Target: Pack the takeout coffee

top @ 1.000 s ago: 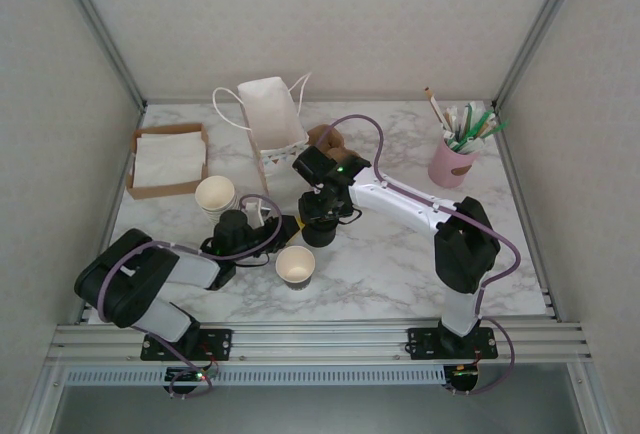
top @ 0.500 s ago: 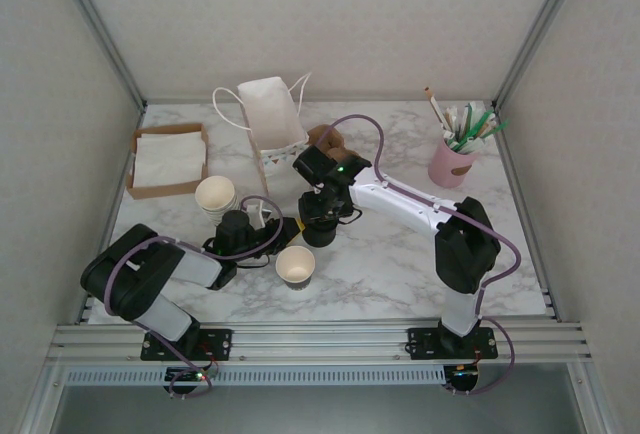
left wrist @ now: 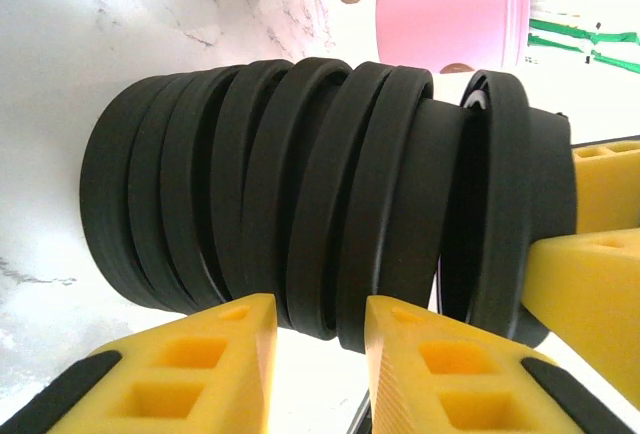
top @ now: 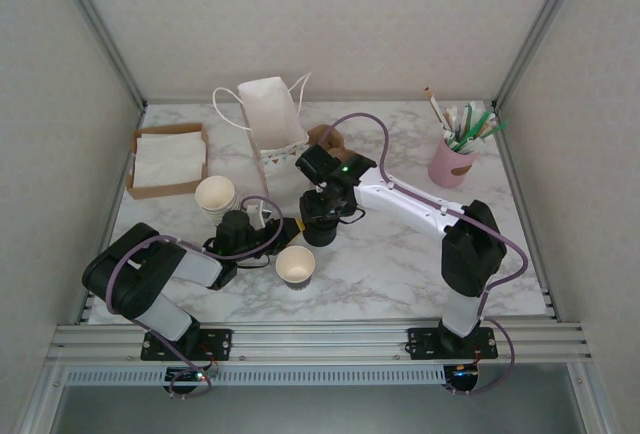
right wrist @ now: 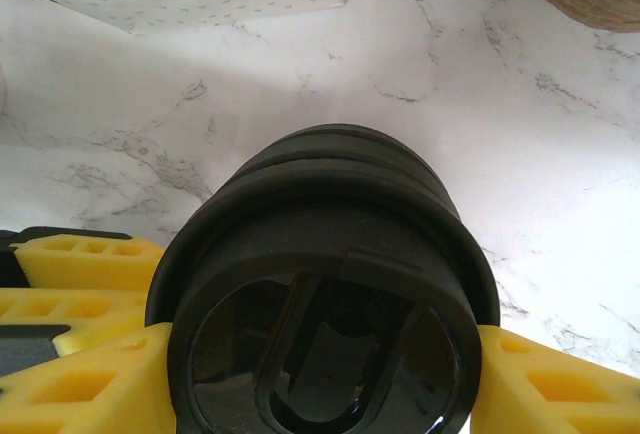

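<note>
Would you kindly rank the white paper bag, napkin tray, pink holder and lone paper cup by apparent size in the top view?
White paper bag and napkin tray: largest, too alike to rank.
Pink holder, then lone paper cup: near equal, the holder seeming slightly bigger.

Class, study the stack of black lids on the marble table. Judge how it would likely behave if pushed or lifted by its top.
The lid stack probably feels light, since it looks like thin plastic rings. Its lids sit unevenly, with gaps and tilts, so a sideways push would likely topple or scatter them. Lifting the top may bring one lid or several nested together.
</note>
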You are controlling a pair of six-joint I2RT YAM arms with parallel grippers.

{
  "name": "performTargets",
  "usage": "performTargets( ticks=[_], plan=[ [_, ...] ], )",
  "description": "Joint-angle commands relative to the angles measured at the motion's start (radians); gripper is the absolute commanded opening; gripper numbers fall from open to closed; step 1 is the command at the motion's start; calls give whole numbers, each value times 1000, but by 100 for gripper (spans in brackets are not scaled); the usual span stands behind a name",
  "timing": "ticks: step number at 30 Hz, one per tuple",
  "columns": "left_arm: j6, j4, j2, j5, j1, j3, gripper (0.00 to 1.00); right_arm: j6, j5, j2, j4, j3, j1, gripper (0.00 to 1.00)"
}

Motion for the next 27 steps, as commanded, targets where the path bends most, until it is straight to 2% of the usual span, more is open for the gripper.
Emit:
performTargets(
  ticks=[1,7,11,19,27],
  plan=[
    [20,-4,-15,7,9,20,30,2,13,-32,-27,-9,-4,65],
    [21,-20,-36,7,9,26,30,5,43,-38,-37,-5,-3,65],
    [26,-65,-84,0,0,41,35,-2,54,-67,-43,-9,-4,65],
    [75,-258,-221,-42,-23,103,50,-16,67,-142,-40,-36,-2,65],
    [131,-483,-364,-99,-29,169,75,-25,96,-214,-65,-60,-2,65]
  ],
)
